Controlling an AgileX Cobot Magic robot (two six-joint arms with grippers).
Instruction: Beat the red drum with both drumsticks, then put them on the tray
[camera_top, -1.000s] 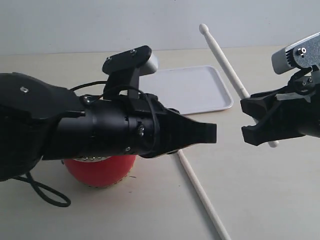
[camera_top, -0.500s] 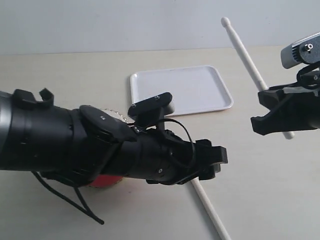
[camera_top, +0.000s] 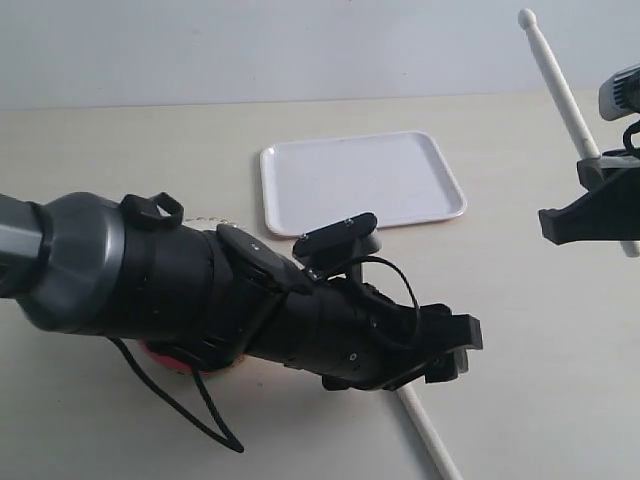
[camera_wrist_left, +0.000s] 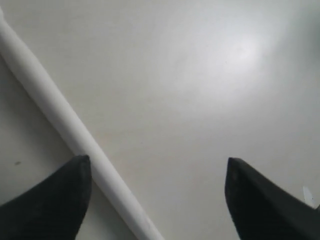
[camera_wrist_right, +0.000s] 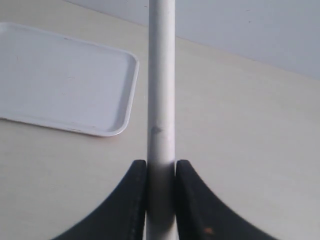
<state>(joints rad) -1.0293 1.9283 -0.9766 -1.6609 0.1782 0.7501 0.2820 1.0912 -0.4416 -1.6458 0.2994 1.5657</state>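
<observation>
The red drum (camera_top: 163, 358) is almost wholly hidden behind my left arm; only a red sliver shows. One drumstick (camera_top: 424, 429) lies on the table; in the left wrist view this lying drumstick (camera_wrist_left: 75, 135) runs slantwise close to one finger. My left gripper (camera_top: 458, 350) hangs low over it, open (camera_wrist_left: 157, 167), with the stick inside the gap. At the right edge my right gripper (camera_top: 585, 215) is shut on the other drumstick (camera_top: 558, 75), which points up and away, bead tip high. In the right wrist view that gripper (camera_wrist_right: 161, 165) pinches the held drumstick (camera_wrist_right: 161, 90). The white tray (camera_top: 360, 180) sits empty at the back.
The tray's rim (camera_wrist_right: 127, 100) lies off to one side of the held stick in the right wrist view. The bulky left arm (camera_top: 200, 300) with its cable loop covers the front left of the table. Pale wall behind.
My left arm has dropped and reached further right, bringing its open gripper down over the lying stick and covering the drum. My right gripper has drawn away to the right with its stick.
</observation>
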